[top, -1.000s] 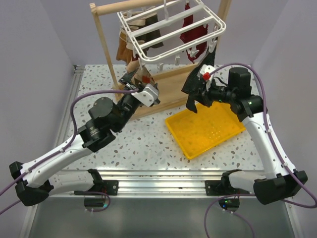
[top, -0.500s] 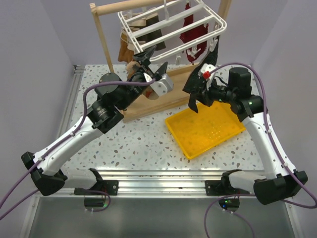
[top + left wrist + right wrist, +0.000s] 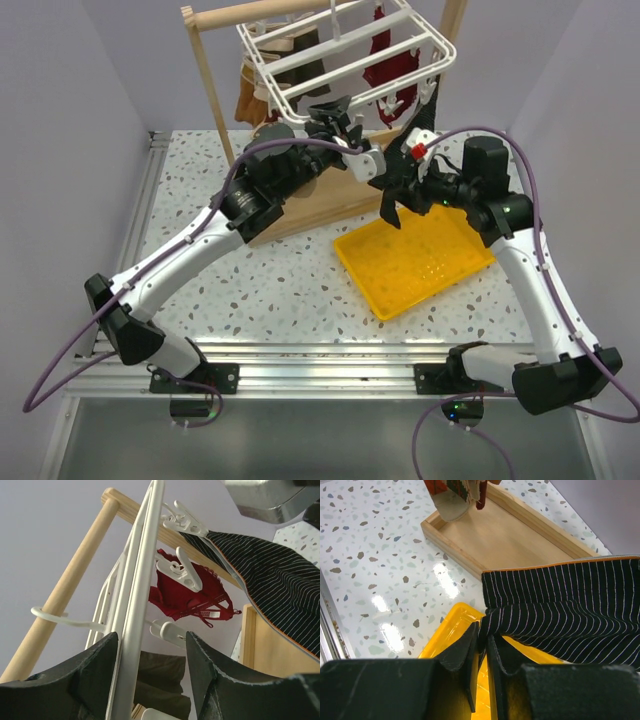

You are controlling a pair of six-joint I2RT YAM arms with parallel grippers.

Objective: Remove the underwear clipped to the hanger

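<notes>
The white hanger [image 3: 345, 55] hangs from the wooden stand, with a dark pair of underwear [image 3: 312, 70] and a brown pair [image 3: 248, 95] clipped beneath it. My left gripper [image 3: 335, 108] is raised under the hanger. In the left wrist view this gripper [image 3: 150, 640] is open and straddles a white hanger bar [image 3: 142, 580], with a clip [image 3: 167, 629] between the fingers. The black pinstriped underwear [image 3: 270, 575] hangs from a clip [image 3: 185, 522]. My right gripper [image 3: 482, 632] is shut on this underwear's lower edge [image 3: 570, 600], above the yellow tray [image 3: 447, 637].
A red bra [image 3: 192, 595] hangs on the hanger's far side. The wooden stand's base tray [image 3: 505, 535] lies behind the yellow tray [image 3: 415, 260], and a patterned sock [image 3: 452, 500] dangles over it. The stand's post [image 3: 212, 90] rises at the left.
My left arm has moved forward and swung right, up to the hanger's underside, and its jaws have narrowed. The right arm keeps its hold and has not moved.
</notes>
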